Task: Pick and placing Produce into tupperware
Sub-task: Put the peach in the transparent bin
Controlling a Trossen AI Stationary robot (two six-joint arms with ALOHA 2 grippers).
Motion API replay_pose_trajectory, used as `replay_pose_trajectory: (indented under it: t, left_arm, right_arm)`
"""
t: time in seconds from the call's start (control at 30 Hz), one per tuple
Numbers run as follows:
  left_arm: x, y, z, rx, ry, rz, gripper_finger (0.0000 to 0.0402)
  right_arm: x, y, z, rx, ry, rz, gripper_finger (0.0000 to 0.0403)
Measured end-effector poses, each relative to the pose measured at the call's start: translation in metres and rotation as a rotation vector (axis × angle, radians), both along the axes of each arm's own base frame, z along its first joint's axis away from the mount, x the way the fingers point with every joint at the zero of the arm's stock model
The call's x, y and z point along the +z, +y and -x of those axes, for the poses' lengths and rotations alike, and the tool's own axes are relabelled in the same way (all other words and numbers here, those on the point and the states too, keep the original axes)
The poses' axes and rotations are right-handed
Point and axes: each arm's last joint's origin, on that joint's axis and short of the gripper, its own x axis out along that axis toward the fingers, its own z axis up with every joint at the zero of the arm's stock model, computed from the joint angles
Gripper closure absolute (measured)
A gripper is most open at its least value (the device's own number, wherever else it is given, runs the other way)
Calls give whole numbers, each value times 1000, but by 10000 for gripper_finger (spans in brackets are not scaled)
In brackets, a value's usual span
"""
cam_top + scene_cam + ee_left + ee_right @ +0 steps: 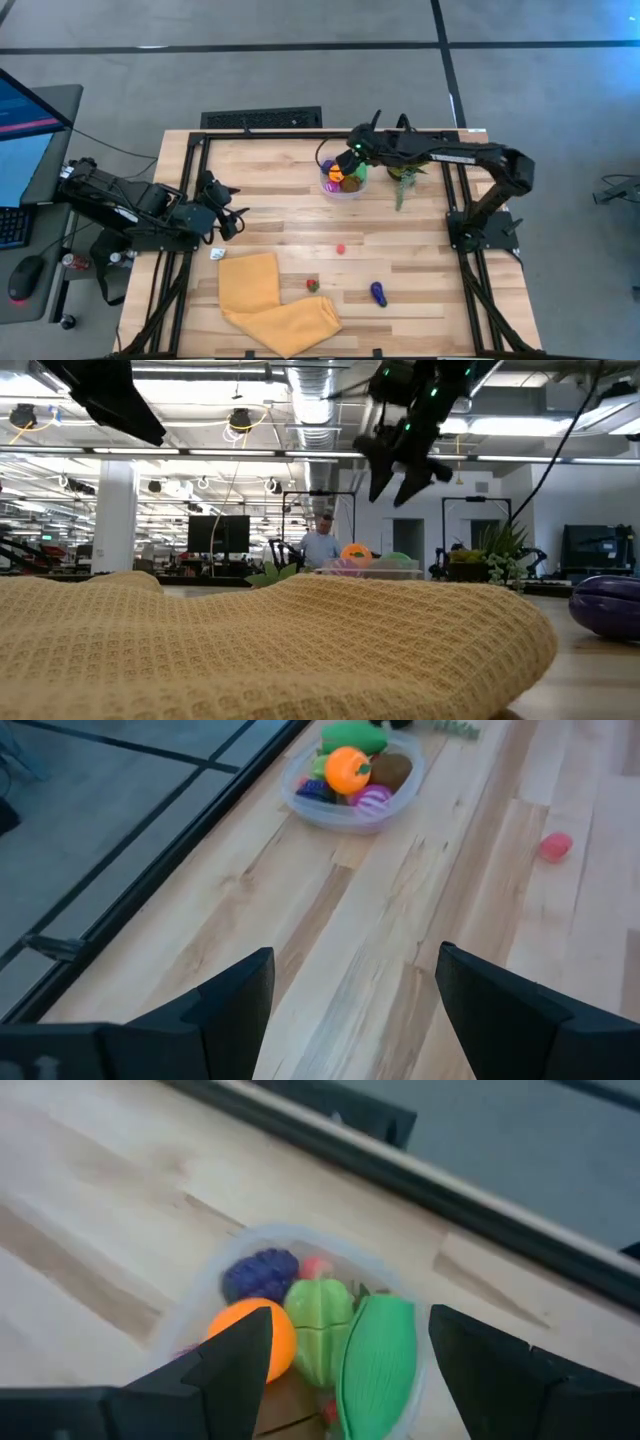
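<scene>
Right tool: hangs directly above the tupperware at the far middle of the surface; fingers spread, nothing between them; released.
Left tool: parked near the left edge of the surface, fingers apart, empty, aimed toward the tub.
Tupperware contents: orange piece, dark purple bumpy piece, green ribbed piece, long green leafy piece; left wrist view adds a magenta piece and a brown one. Tub looks nearly full.
Produce still out: small red piece mid-surface; red-and-green piece beside the yellow cloth; purple eggplant-like piece near the front edge.
Key relation: all three loose pieces lie toward the front of the surface from the right tool, well apart from it, spread out in front of the tub. Small red piece is nearest to the tub.
Long axis: the purple piece lies roughly front-to-back; the two red bits are too round to matter.
Nearer arm: judged roughly even for the piece by the cloth; the right arm is better placed for the purple one.
Other: potted plant just beside the tub, on its right; not produce.
</scene>
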Motion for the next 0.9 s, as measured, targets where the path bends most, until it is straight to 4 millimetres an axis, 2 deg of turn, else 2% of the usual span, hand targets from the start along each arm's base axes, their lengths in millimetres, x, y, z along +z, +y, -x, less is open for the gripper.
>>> replay_pose_trajectory:
  t: [0.23, 0.4, 0.6, 0.9]
  left_arm:
    - [5, -3, -5, -23, -72, 49, 134]
    - [14, 0, -12, 3, -160, -37, 134]
    - [26, 4, -21, 73, -292, -48, 134]
    - [25, -6, -53, -130, -254, -172, 134]
  right_arm:
    - [43, 41, 23, 138, -52, 50, 108]
    - [63, 73, 39, 264, -51, 87, 108]
    - [76, 104, 57, 362, -40, 112, 108]
    - [88, 146, 79, 496, -8, 228, 108]
